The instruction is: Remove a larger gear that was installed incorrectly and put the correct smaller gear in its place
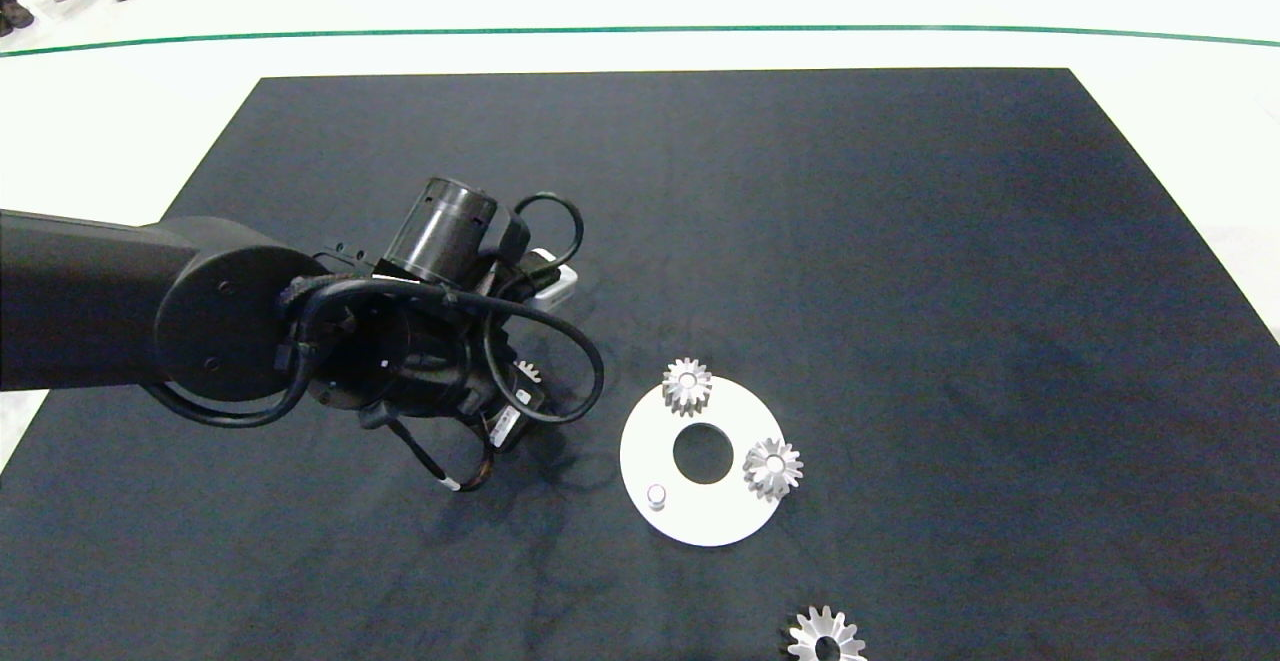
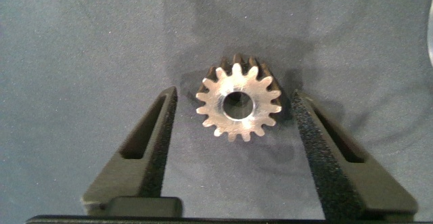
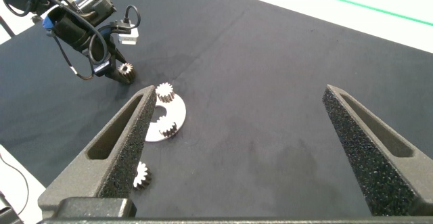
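Desk (image 1: 900, 241) under black cloth. Left arm in from 9 o'clock; left gripper (image 2: 233, 126) low over the cloth, fingers (image 2: 152, 143) open, straddling the small gear (image 2: 238, 102), gaps both sides. Right gripper (image 3: 237, 143) raised off to the side, fingers open, empty. White disc (image 1: 690, 516) at 3 o'clock of the left gripper carries two gears (image 1: 687, 385) (image 1: 772, 467) and a bare peg (image 1: 656, 494). Large gear (image 1: 825, 636) loose on the cloth at 5 o'clock of the disc.
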Controlling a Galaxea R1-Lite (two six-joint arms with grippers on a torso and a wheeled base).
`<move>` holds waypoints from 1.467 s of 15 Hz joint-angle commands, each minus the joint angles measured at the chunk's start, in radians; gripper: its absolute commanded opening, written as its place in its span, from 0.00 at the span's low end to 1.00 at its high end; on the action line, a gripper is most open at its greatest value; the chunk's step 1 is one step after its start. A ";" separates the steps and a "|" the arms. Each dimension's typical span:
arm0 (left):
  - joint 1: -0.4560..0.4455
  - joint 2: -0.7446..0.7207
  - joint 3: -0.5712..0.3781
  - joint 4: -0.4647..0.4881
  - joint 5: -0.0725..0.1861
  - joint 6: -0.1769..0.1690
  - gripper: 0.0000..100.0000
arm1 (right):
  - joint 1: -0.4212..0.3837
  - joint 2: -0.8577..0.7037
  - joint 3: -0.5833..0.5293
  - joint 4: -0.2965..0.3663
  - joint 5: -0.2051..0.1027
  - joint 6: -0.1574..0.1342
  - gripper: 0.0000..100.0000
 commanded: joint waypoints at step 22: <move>-0.077 -0.277 0.196 -0.031 -0.032 -0.032 0.18 | 0.003 0.008 0.011 0.003 -0.002 0.000 1.00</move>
